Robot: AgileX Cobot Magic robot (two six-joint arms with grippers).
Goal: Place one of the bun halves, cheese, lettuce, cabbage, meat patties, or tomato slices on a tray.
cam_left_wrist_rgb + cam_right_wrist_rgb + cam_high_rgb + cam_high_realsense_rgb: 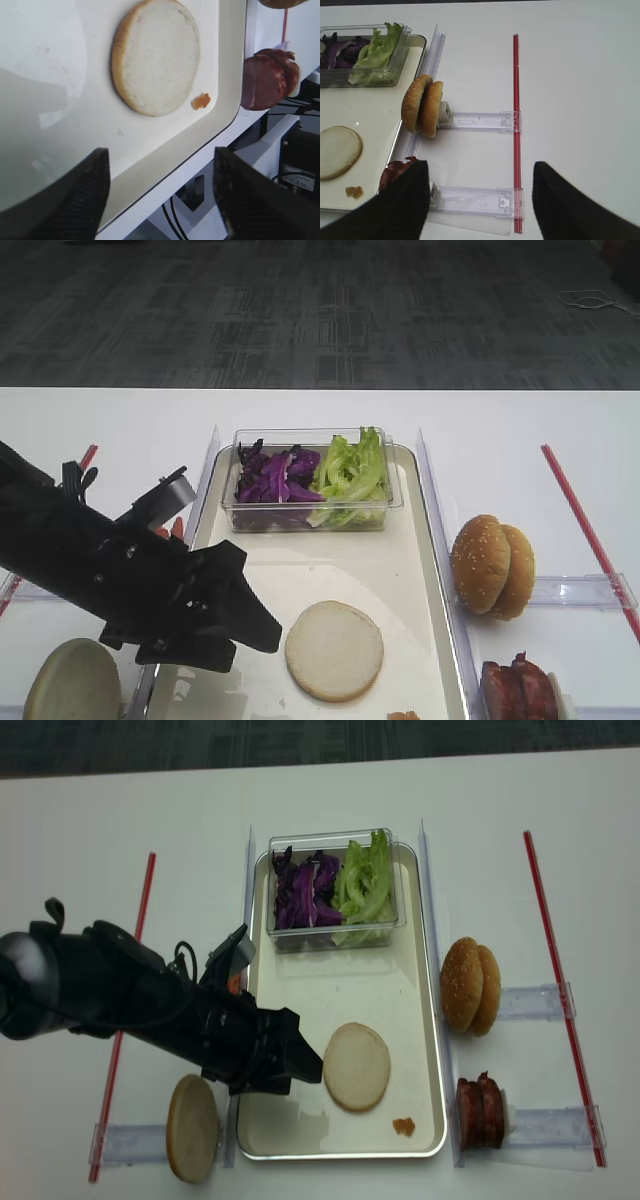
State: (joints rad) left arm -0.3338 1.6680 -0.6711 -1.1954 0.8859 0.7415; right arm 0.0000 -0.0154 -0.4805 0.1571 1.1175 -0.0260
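black and matte, the left gripper [300, 1065] hung over the near left part of the tray [425, 1020], its jaws spread wide and holding nothing. just right of them a bun half [356, 1066] lay flat, cut face up, on the tray floor, apart from the jaws; that placement looked done. a small orange crumb [403, 1126] sat near the tray's near right corner. the right gripper [480, 200] waited over the white bench [580, 75], jaws open and empty. another bun half [192, 1128] stood off the tray at near left; lettuce [363, 885] and cabbage [303, 892] stayed in the clear box [398, 845] at the far end, meat patties [481, 1110] at near right.
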